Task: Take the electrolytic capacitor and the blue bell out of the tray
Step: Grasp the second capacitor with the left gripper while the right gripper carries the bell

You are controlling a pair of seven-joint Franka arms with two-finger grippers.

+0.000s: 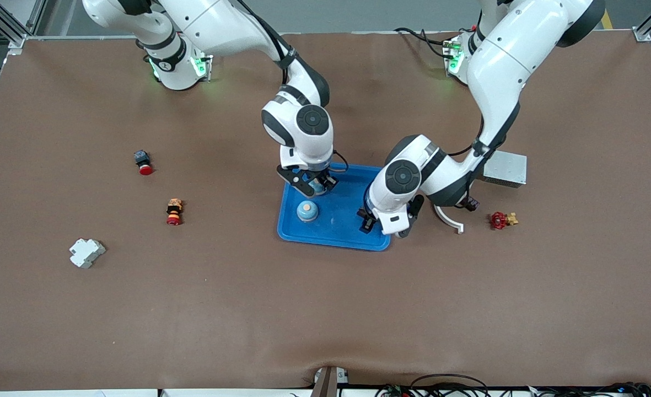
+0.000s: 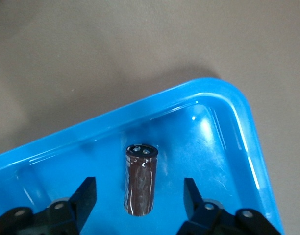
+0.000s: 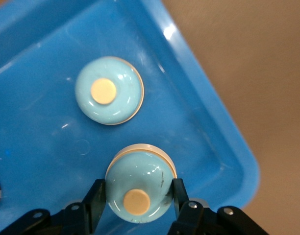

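Note:
A dark brown capacitor (image 2: 140, 178) rests in the blue tray (image 2: 228, 147) near a corner. My left gripper (image 2: 139, 186) stands open around it, with a gap between each finger and the capacitor. In the front view that hand (image 1: 386, 227) hides the capacitor, over the tray corner at the left arm's end. My right gripper (image 3: 137, 183) is shut on a pale blue bell (image 3: 140, 191) with an orange button, low over the tray (image 3: 209, 127). A second such bell (image 3: 109, 91) sits on the tray floor, nearer to the front camera (image 1: 307, 210) than the right gripper (image 1: 316, 186).
A grey metal box (image 1: 506, 168), a white curved piece (image 1: 449, 219) and a red valve (image 1: 501, 220) lie toward the left arm's end. A red-capped button (image 1: 144, 163), an orange and red part (image 1: 174, 212) and a white block (image 1: 86, 252) lie toward the right arm's end.

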